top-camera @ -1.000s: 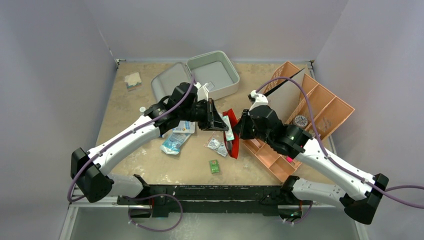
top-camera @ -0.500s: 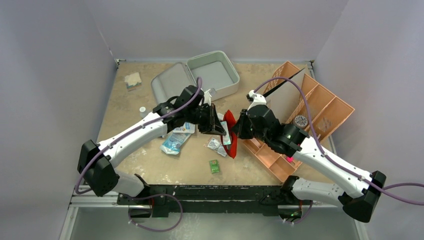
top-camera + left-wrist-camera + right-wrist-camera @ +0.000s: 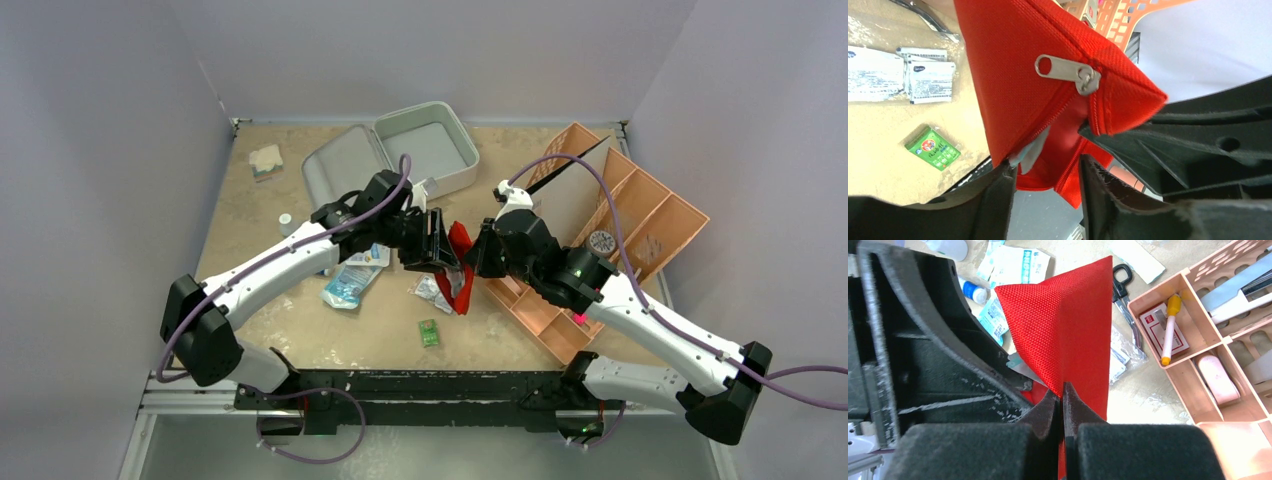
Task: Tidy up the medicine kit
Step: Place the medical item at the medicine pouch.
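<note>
The medicine kit [image 3: 425, 150], a pale grey clamshell case, lies open at the back of the table. A red zip pouch [image 3: 460, 262] hangs in the air between the arms. My right gripper [image 3: 1062, 392] is shut on the pouch's fabric edge [image 3: 1068, 325]. My left gripper [image 3: 1045, 175] stands open at the pouch's unzipped mouth [image 3: 1063, 135], its fingers apart on either side. A pale packet [image 3: 1030, 152] sits inside the mouth, touching the left finger. The metal zip pull [image 3: 1068, 70] hangs on the pouch's side.
An orange compartmented tray [image 3: 640, 215] with a pen and small items stands on the right. White packets [image 3: 352, 280] and a green sachet [image 3: 429, 333] lie below the pouch. Scissors [image 3: 1122, 287] lie by the tray. A gauze pad [image 3: 265, 160] sits far left.
My left gripper carried a pale packet to the pouch mouth and has opened, leaving the packet in the pouch. The right gripper keeps its hold on the pouch.
</note>
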Robot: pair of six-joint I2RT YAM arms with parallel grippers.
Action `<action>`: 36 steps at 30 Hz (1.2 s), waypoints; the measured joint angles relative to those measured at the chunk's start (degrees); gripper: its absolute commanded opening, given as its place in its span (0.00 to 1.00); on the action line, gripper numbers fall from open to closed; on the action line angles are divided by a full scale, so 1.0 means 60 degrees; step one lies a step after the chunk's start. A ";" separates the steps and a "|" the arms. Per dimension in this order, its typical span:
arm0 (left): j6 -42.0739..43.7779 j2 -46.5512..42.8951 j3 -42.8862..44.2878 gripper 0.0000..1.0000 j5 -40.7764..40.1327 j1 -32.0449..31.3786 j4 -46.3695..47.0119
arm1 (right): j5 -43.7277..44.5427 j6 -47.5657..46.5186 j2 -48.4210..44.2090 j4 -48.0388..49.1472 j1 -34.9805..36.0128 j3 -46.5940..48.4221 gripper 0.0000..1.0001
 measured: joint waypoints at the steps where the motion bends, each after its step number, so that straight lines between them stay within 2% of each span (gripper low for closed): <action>1: 0.0055 -0.0040 0.0000 0.50 0.0051 0.0000 0.0011 | 0.0004 0.0000 0.0000 0.0000 0.0000 0.0000 0.00; 4: 0.0157 -0.0328 0.0000 0.49 0.0095 0.0000 0.0011 | 0.0029 0.0015 -0.0011 -0.0011 0.0000 0.0000 0.00; 10: 0.0452 -0.1184 0.0007 0.33 0.0102 0.0000 0.0157 | 0.0022 0.0069 -0.0036 -0.0007 0.0000 0.0000 0.00; 12: 0.0554 -0.1260 0.0044 0.32 0.0168 0.0000 0.0328 | -0.0004 0.0098 -0.0036 -0.0004 0.0000 0.0000 0.00; 17: 0.1009 -0.1246 0.0386 0.44 0.0062 0.0000 0.0120 | -0.0251 0.0280 -0.0073 -0.0073 0.0000 0.0004 0.00; 22: 0.1993 -0.1275 0.1494 0.44 -0.0754 0.0000 -0.0889 | -0.1075 0.0678 -0.0339 -0.0841 0.0000 0.0415 0.00; 25: 0.2594 -0.1504 0.1800 0.51 -0.0911 0.0004 -0.1104 | -0.1413 0.0816 -0.0477 -0.1224 0.0000 0.0903 0.00; 31: 0.3384 -0.1759 0.1792 0.57 -0.0506 0.0000 -0.1443 | -0.1759 0.1005 -0.0841 -0.1424 0.0000 0.1173 0.00; 36: 0.3417 -0.1206 0.1588 0.54 0.0219 0.0000 -0.1264 | -0.1974 0.1104 -0.0718 -0.1439 0.0000 0.1173 0.00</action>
